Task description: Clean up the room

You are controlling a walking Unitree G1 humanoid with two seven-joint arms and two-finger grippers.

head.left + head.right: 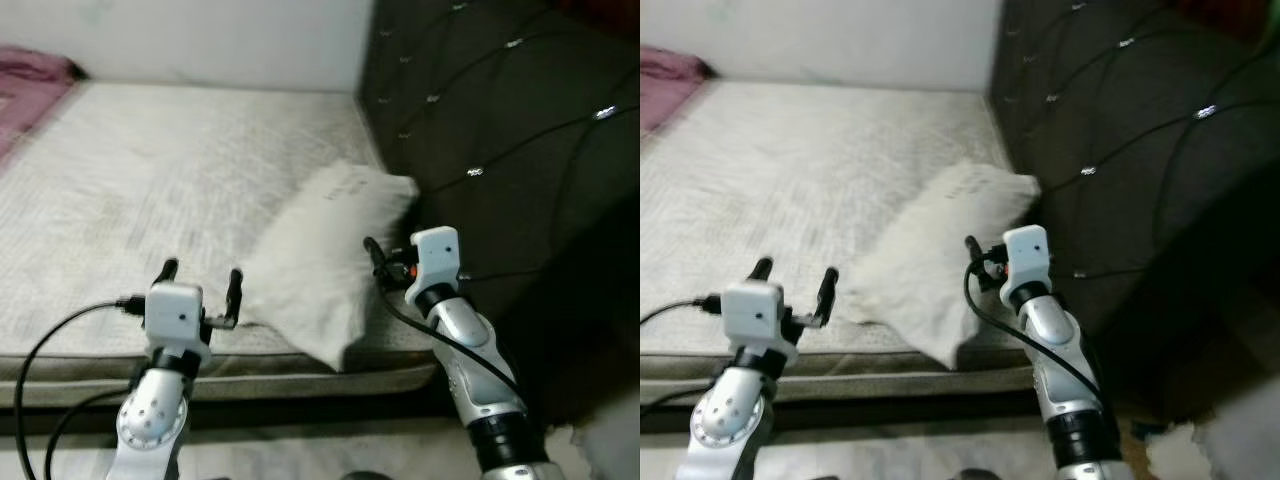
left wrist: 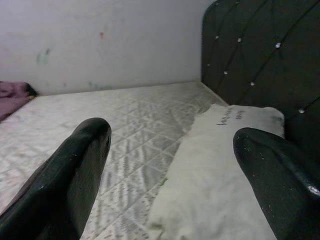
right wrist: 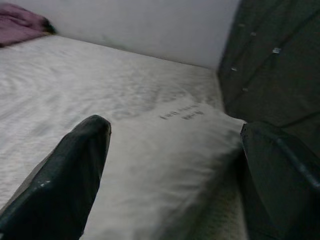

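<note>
Both grippers hover at the mattress edge, the pillow between them.

At seven o'clock the left gripper (image 1: 202, 281) spreads its fingers wide, holding nothing. The white pillow (image 1: 325, 258) lies on the mattress (image 1: 150, 180) against the dark headboard (image 1: 500, 130). At four o'clock the right gripper (image 3: 170, 150) gapes empty beside it.

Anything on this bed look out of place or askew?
Yes. The white pillow lies slanted across the bare mattress, one corner hanging over the near edge rather than square against the dark headboard. A pink cloth sits bunched at the far left corner.
</note>
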